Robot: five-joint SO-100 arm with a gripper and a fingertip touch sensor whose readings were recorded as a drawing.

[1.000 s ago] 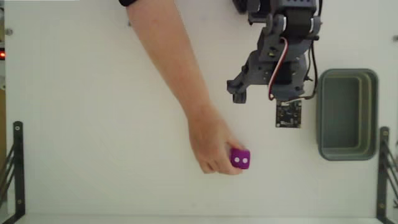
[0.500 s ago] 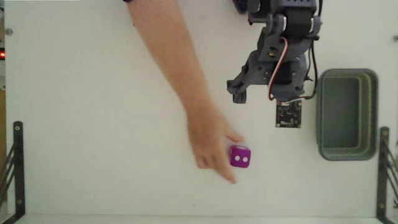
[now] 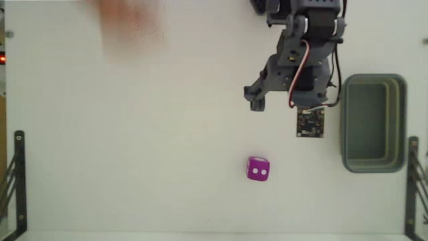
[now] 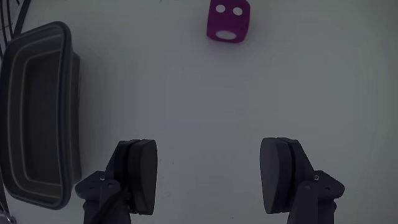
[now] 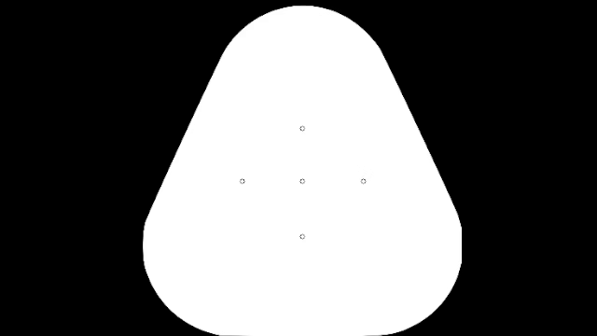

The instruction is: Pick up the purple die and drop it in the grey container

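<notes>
1. Jaws stand wide apart on your gripper (image 4: 208, 177), with nothing between the two dark fingers (image 4: 138, 171); only bare table shows in the gap.

2. Your purple die (image 3: 258, 169) sits alone on the white table (image 3: 134, 147), two white pips up in the fixed view. The wrist view shows it (image 4: 227, 20) ahead of the gripper near the top edge, slightly to the right of the gap's centre line and well apart from the fingers.

3. What has just changed: the person's hand that was on the die half a second ago has let go and pulled away. Only a blurred patch of it (image 3: 127, 20) remains at the top left of the fixed view. The die has kept its spot.

4. That means the reset looks finished and the pick is yours to start; the arm has not moved.

5. The grey container (image 3: 373, 122) lies near the right edge of the fixed view, apparently empty, just beside the arm and its small black board (image 3: 311, 122). In the wrist view it (image 4: 37, 112) fills the left side.

6. Your next move is probably to reach forward and lower over the die.
</notes>
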